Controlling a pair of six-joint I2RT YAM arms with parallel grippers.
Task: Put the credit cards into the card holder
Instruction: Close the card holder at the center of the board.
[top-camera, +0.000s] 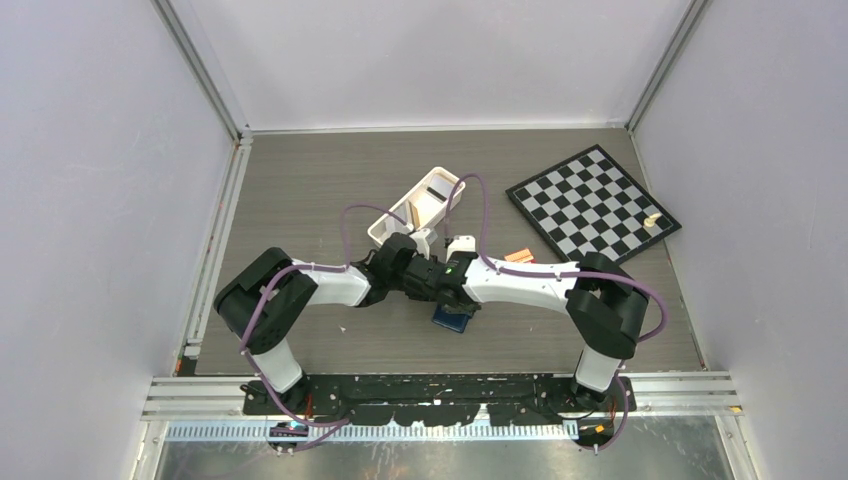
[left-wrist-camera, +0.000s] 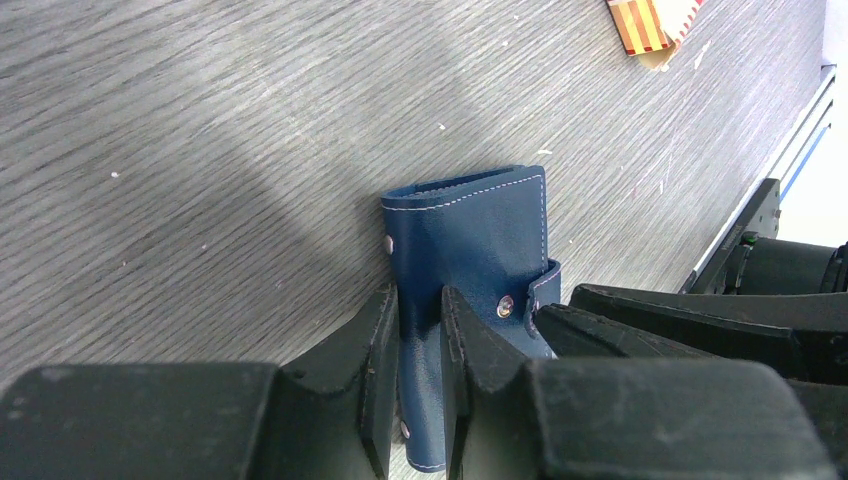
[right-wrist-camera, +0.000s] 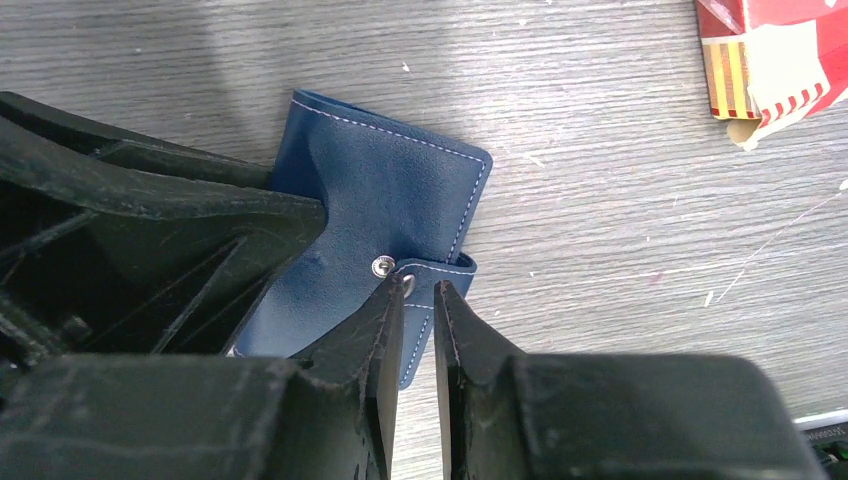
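The navy-blue card holder (top-camera: 452, 319) lies folded on the table between both arms. In the left wrist view my left gripper (left-wrist-camera: 420, 305) is shut on a raised fold of the card holder (left-wrist-camera: 480, 230). In the right wrist view my right gripper (right-wrist-camera: 420, 290) is partly open at the clasp strap of the card holder (right-wrist-camera: 385, 200), next to its metal snap. From above, both grippers meet over it, left gripper (top-camera: 432, 280), right gripper (top-camera: 455, 298). A tan credit card (top-camera: 426, 210) stands in the white tray (top-camera: 385, 225); the other cards are not clearly visible.
The long white tray lies just behind the grippers. A red-orange banded pack (top-camera: 518, 256) lies right of them, and also shows in the right wrist view (right-wrist-camera: 765, 50). A chessboard (top-camera: 592, 202) with a small pale piece lies at the back right.
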